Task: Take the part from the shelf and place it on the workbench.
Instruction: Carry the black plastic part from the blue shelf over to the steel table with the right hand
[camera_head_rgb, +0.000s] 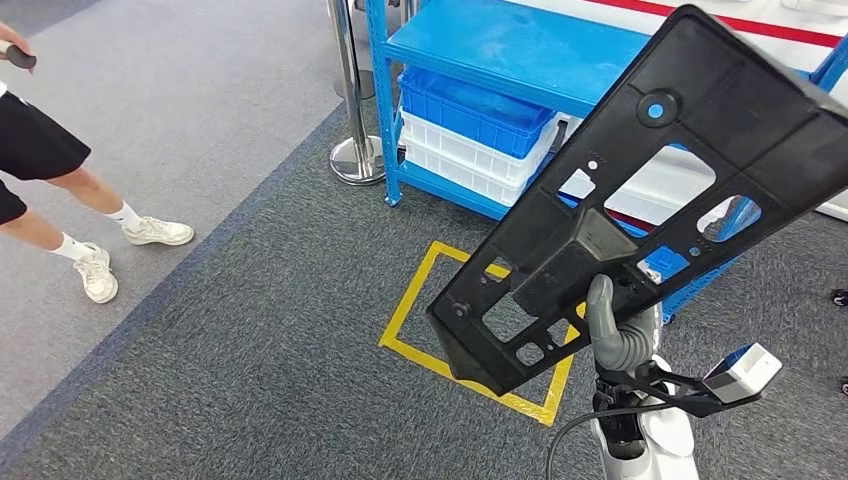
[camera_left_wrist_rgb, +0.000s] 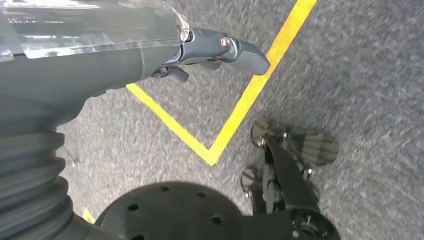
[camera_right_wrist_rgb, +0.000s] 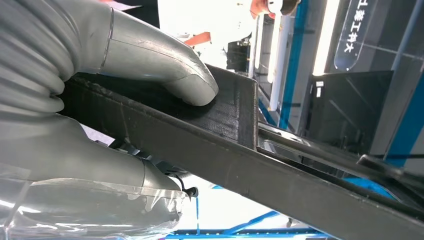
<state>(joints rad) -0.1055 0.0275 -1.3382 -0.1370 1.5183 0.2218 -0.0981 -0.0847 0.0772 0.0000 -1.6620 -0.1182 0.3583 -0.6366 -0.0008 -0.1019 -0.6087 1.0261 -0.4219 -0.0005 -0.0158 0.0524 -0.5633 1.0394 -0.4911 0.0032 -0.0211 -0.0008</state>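
A blue shelf (camera_head_rgb: 500, 45) stands at the far side of the grey carpet (camera_head_rgb: 250, 350), holding a blue bin (camera_head_rgb: 470, 110) stacked on white bins (camera_head_rgb: 460, 155) on its lower level; a chrome stanchion post (camera_head_rgb: 352, 100) rises just beside the shelf's near corner, and a yellow tape square (camera_head_rgb: 420, 300) is marked on the carpet in front of the shelf. Well apart from the shelf, at the edge of the paler floor strip, a person in black shorts and white sneakers (camera_head_rgb: 95, 270) stands holding a small dark object. Nothing lies between the robot and the shelf except the part itself. The right hand (camera_head_rgb: 615, 335) is raised in front of the shelf, forearm upright, its thick grey thumb pressed on one face of the part (camera_head_rgb: 650, 190) and the rest of the hand under the opposite face, clamping it by its narrower lower portion. The left hand (camera_left_wrist_rgb: 215, 50) hangs low over a corner of the tape square, fingers loosely extended and holding nothing. The part is a long, flat black plastic panel, tilted diagonally, wider at its upper end toward the shelf and tapering to a blunt end over the tape square, with several cut-out windows, small round holes and a raised ribbed edge.
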